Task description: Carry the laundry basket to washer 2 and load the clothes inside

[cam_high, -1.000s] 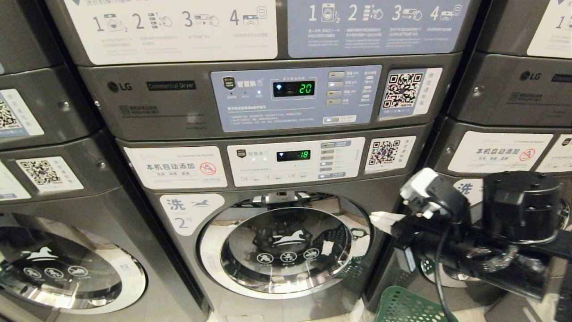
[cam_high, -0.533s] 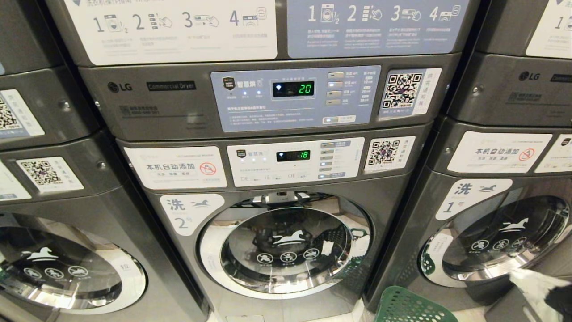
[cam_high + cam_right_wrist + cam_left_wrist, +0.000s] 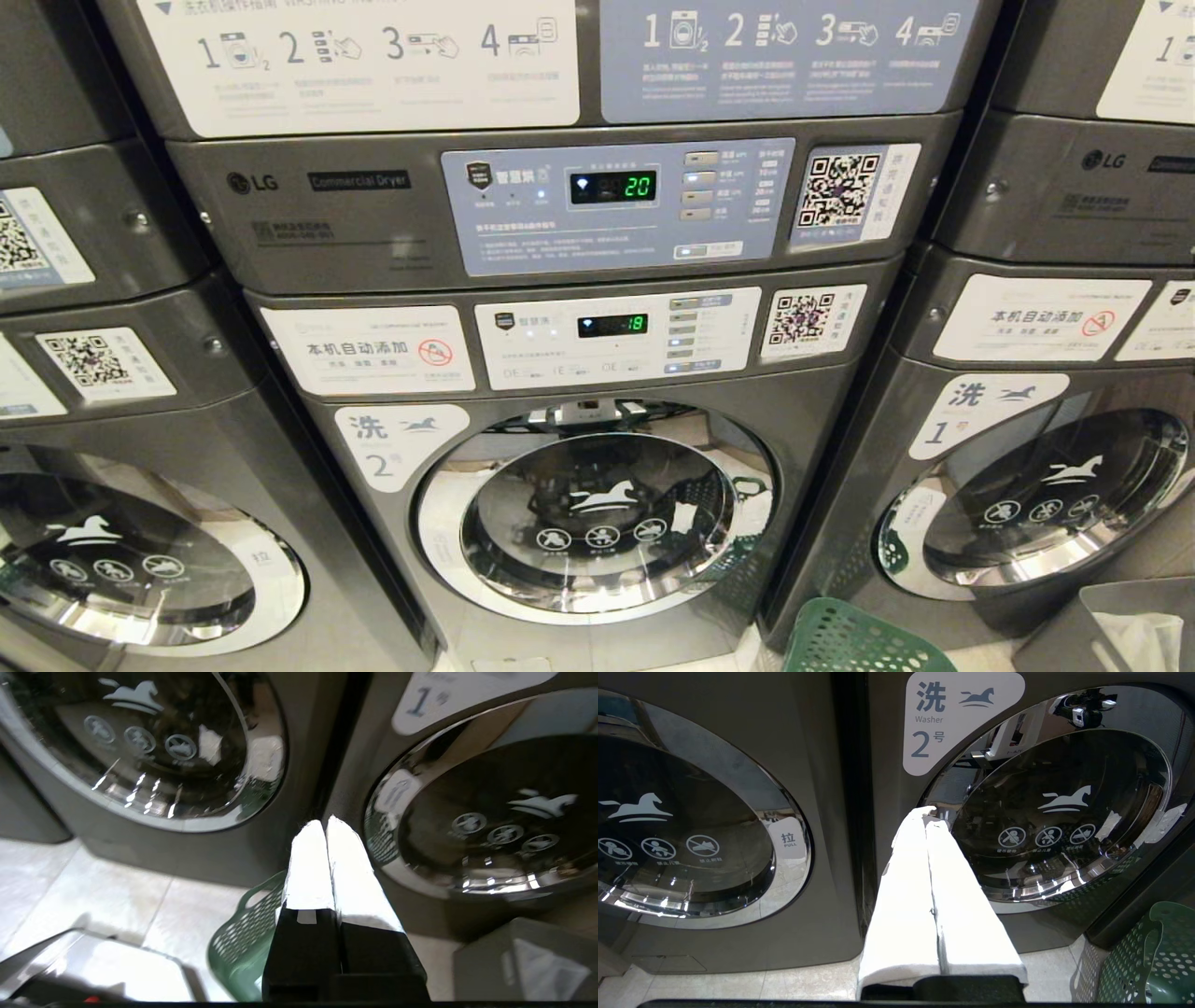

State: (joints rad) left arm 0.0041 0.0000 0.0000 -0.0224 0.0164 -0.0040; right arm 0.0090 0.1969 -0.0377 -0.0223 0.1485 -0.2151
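Before you stands washer 2, a dark grey front-loader at the middle of the head view, its round chrome-rimmed glass door shut and a white label with the numeral 2 and a horse logo at the door's upper left. Its control panel shows a green 18; the LG commercial dryer stacked above it reads 20. To your right you have washer 1, also with its door shut, and to your left a third washer of the same make. The laundry basket, green with round perforations, sits on the pale tiled floor in front of the seam between washer 2 and washer 1, only its rim showing at the lower edge of the head view; you can see only partly into it, so the clothes cannot be placed from these views. A grey bin with a white bag stands just to the right of the basket, below washer 1. Neither arm appears in the head view. Your left gripper hangs low in front of washer 2's label side, white fingers pressed together on nothing. Your right gripper sits low above the basket, aimed at the gap between the two washers, its fingers likewise pressed together and empty.
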